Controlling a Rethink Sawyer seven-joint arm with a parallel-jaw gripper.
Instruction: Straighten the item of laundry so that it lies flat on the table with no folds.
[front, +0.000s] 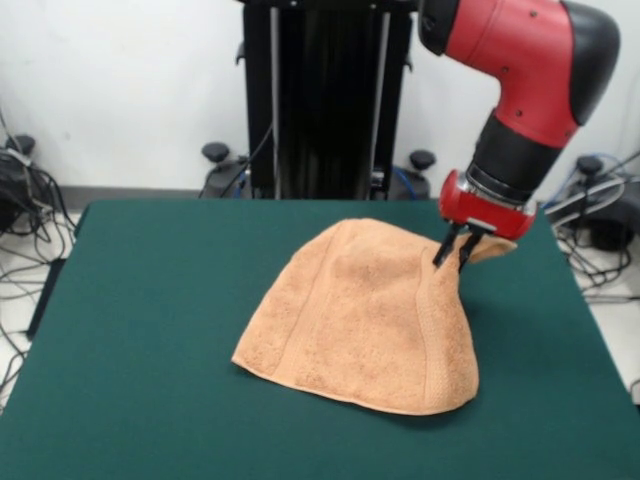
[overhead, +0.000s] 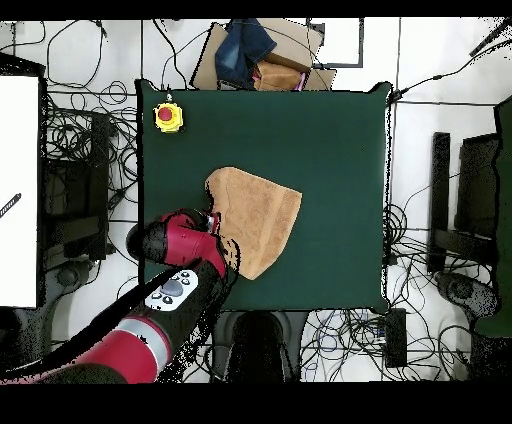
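The item of laundry (front: 370, 320) is a peach-orange towel on the green table (front: 150, 330). It rises tent-like toward its far right part, where my gripper (front: 456, 250) is shut on it and holds that part up off the cloth. A small flap of towel sticks out behind the fingers. The near edge curves along the table and a woven band runs down the right side. In the overhead view the towel (overhead: 258, 215) lies near the table's (overhead: 330, 140) middle, with my gripper (overhead: 212, 222) at its left edge, partly hidden under the red wrist.
A yellow box with a red button (overhead: 168, 117) sits at a table corner in the overhead view. Cables and black stands surround the table on the floor. A cardboard box with blue cloth (overhead: 255, 55) lies beyond the near edge.
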